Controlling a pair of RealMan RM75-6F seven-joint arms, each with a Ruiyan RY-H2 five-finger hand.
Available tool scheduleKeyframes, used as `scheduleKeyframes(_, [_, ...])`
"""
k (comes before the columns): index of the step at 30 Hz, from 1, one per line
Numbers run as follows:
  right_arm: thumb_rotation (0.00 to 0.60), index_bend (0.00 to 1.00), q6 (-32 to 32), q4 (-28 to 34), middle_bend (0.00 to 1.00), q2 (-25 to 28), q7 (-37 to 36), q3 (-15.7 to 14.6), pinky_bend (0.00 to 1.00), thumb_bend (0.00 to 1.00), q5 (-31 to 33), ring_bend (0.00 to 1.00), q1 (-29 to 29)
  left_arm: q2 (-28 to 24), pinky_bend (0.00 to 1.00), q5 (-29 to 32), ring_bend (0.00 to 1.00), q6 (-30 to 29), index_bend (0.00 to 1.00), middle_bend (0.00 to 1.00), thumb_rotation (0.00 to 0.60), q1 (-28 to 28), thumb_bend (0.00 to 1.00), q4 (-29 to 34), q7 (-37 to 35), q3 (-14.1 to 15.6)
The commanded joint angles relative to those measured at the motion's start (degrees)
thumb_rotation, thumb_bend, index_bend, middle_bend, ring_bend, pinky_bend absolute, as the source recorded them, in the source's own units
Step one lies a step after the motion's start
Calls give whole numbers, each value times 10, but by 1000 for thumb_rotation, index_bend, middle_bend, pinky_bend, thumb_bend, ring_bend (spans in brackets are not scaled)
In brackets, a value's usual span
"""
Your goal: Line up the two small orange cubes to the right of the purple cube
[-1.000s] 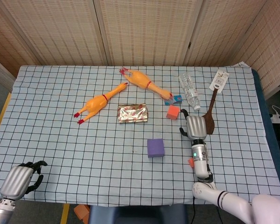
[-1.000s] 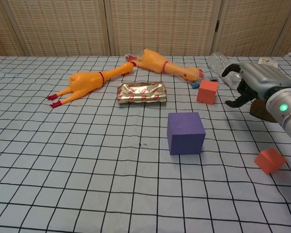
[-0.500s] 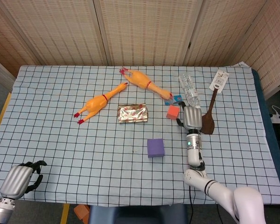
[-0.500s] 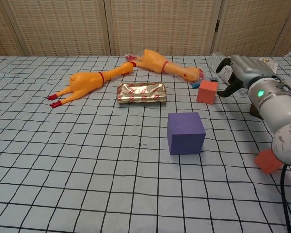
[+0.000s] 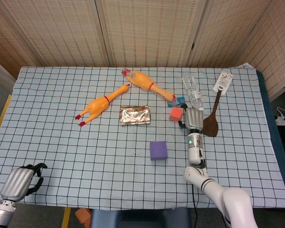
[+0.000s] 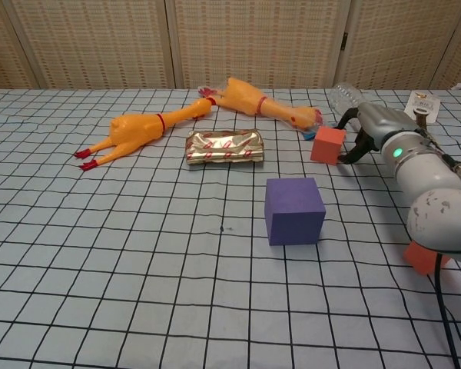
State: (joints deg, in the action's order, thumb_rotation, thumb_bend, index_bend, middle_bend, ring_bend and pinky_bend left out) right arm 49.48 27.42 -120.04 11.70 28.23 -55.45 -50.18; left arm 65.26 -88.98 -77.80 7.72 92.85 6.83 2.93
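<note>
The purple cube [image 5: 158, 150] [image 6: 294, 210] stands near the table's middle. One small orange cube [image 5: 175, 113] [image 6: 327, 145] lies beyond it, a little to the right. My right hand [image 5: 194, 118] [image 6: 361, 129] sits right beside this cube, its fingers spread and curved against the cube's right side, not clasped around it. The other orange cube [image 6: 421, 258] shows only in the chest view, right of the purple cube and partly hidden behind my right arm. At the table's near left corner my left hand [image 5: 19, 183] hovers with fingers curled in, holding nothing.
Two rubber chickens [image 5: 99, 105] [image 5: 149, 85] and a foil packet [image 5: 135, 115] lie behind the purple cube. A plastic bottle [image 5: 193, 92] and a brown spatula [image 5: 212, 122] with a tag lie just behind and right of my right hand.
My right hand has moved away from me and leftward, from a gap beside the far orange cube to right against its right side. The left hand and cubes stayed put.
</note>
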Motion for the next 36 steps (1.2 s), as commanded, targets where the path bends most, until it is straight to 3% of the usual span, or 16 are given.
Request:
scheduleKeyframes(1, [600, 306, -22, -29, 975, -16, -23, 0, 996, 151, -3, 836, -16, 2, 562, 3, 472, 3, 373, 531, 600, 1, 448, -2, 1, -1])
scheduleKeyframes(25, [600, 388, -32, -114, 984, -63, -101, -15, 1000, 152, -40, 850, -46, 5, 563, 19, 472, 15, 373, 531, 600, 5, 447, -9, 1, -3])
scheduleKeyframes(32, [600, 423, 0, -92, 986, -54, -112, -33, 1000, 152, -65, 851, -30, 5, 562, 17, 472, 14, 373, 531, 600, 5, 448, -7, 4, -2])
scheduleKeyframes(36, [600, 427, 37, -39, 986, -28, -113, -51, 1000, 152, -86, 851, -2, 4, 563, 13, 472, 10, 373, 531, 600, 4, 448, -5, 5, -1])
